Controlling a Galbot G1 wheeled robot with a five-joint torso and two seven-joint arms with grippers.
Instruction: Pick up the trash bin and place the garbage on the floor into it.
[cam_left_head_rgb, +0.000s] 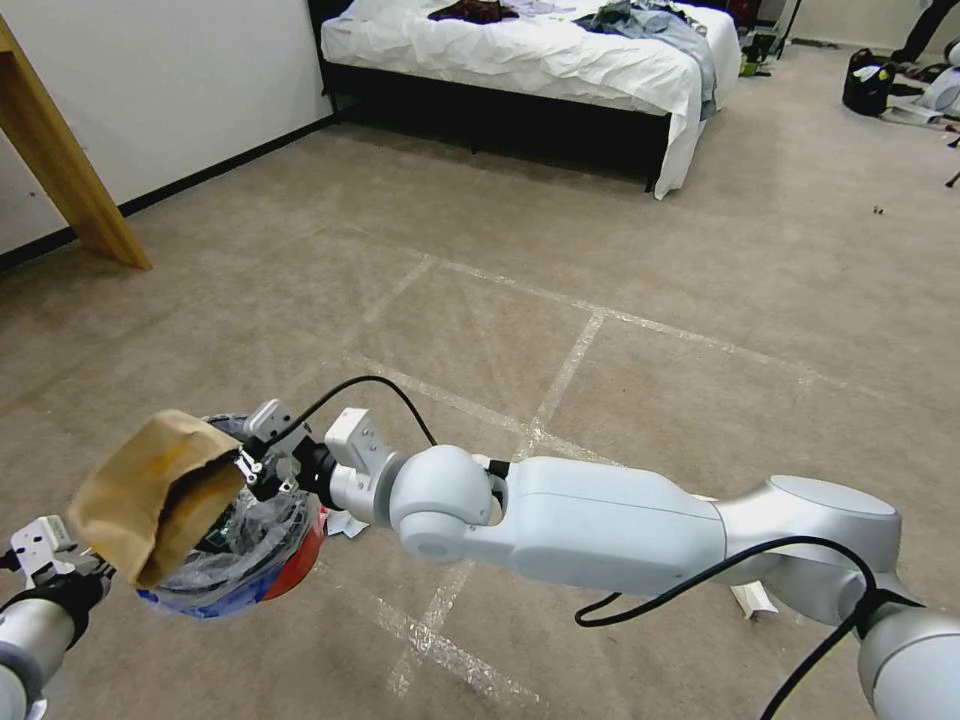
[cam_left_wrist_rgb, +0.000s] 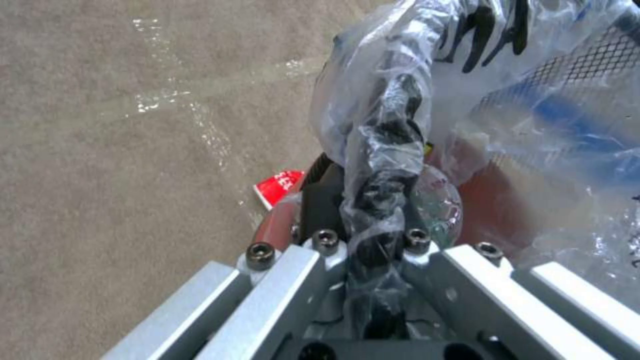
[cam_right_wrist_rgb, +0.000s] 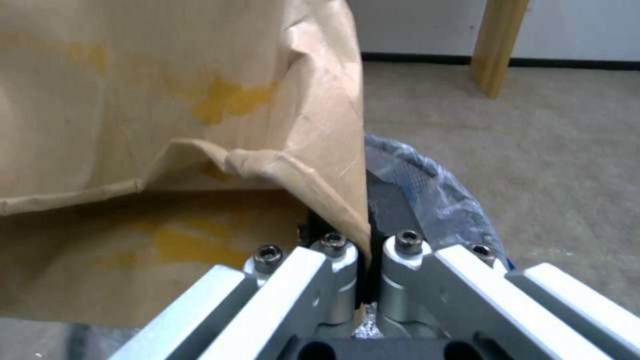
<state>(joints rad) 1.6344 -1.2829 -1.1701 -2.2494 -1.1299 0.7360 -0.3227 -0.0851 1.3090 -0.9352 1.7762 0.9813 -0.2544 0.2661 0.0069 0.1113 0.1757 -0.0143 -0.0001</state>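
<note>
The trash bin (cam_left_head_rgb: 290, 560), a blue and red mesh bin lined with clear plastic, hangs above the floor (cam_left_head_rgb: 620, 260) at the lower left. My left gripper (cam_left_head_rgb: 60, 565) is shut on its rim; in the left wrist view the left gripper (cam_left_wrist_rgb: 370, 200) pinches the bagged rim of the bin (cam_left_wrist_rgb: 493, 200). My right gripper (cam_left_head_rgb: 255, 465) reaches across from the right, shut on the edge of a crumpled brown paper bag (cam_left_head_rgb: 150, 495) held just over the bin's mouth. In the right wrist view the right gripper (cam_right_wrist_rgb: 363, 235) clamps the paper bag (cam_right_wrist_rgb: 167, 100), with the bin liner (cam_right_wrist_rgb: 427, 195) behind. A red wrapper (cam_left_wrist_rgb: 279, 186) lies on the carpet below.
A white scrap (cam_left_head_rgb: 345, 525) lies on the carpet beside the bin, and a white piece (cam_left_head_rgb: 755, 600) lies under my right arm. A bed (cam_left_head_rgb: 560, 60) stands at the back, a slanted wooden leg (cam_left_head_rgb: 60, 150) at the left wall, a black bag (cam_left_head_rgb: 868, 80) far right.
</note>
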